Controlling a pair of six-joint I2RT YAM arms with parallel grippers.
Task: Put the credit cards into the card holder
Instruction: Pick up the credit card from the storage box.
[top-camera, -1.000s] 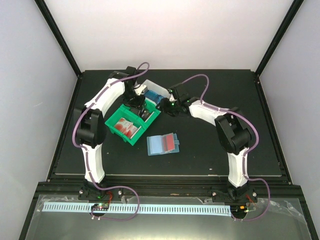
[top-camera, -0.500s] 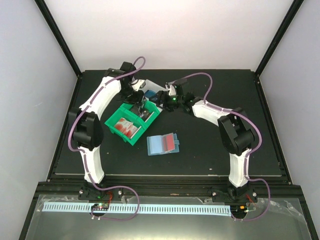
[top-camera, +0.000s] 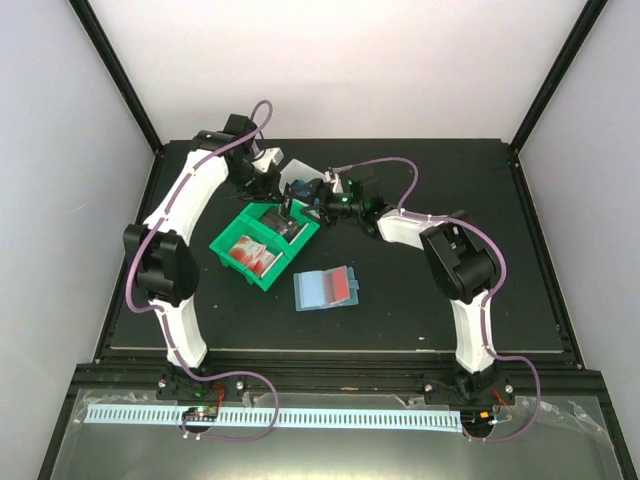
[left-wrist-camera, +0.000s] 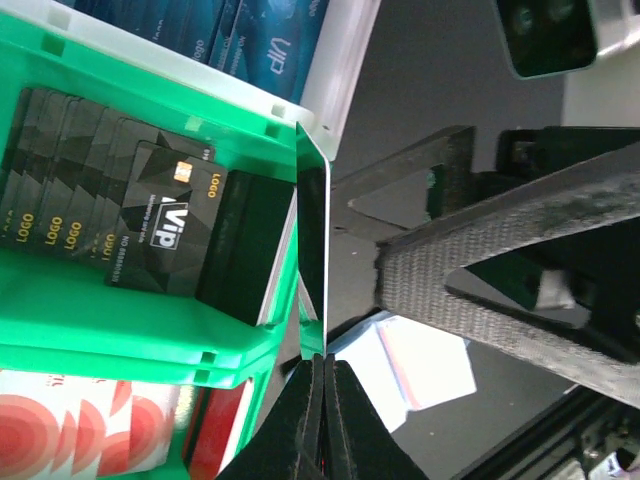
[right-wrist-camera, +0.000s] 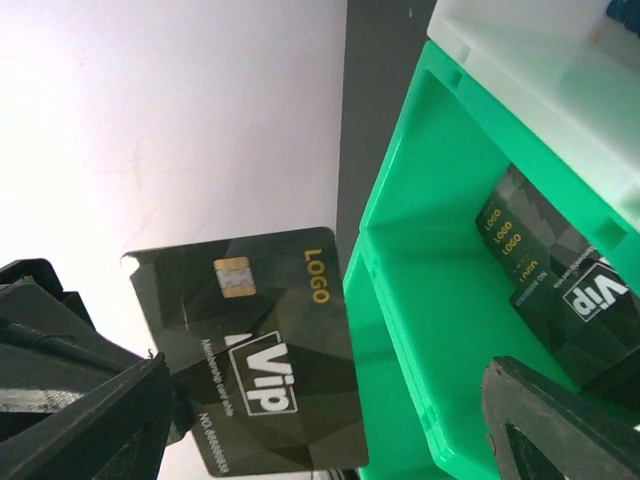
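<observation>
The left tool (left-wrist-camera: 320, 395) is clenched on the top edge of a black VIP credit card (right-wrist-camera: 250, 360) and holds it upright in the air, just beside the corner of the green bin (left-wrist-camera: 100, 310). In the left wrist view this card shows edge-on, hanging from the closed fingertips. The right tool (right-wrist-camera: 328, 368) is released, with its jaws spread wide. The held card stands in the gap near one finger, but I cannot tell whether they touch.

More black cards (left-wrist-camera: 110, 210) stand fanned in one compartment of the green bin, and red-and-white cards (left-wrist-camera: 70, 435) fill the neighbouring one. A white bin (left-wrist-camera: 340, 70) touches the green bin's far side and carries blue cards (left-wrist-camera: 240, 40).

The card holder (top-camera: 318, 291) lies open on the dark tabletop (top-camera: 520, 200), close to the green bin. A red card (top-camera: 343, 287) is on its right half.
</observation>
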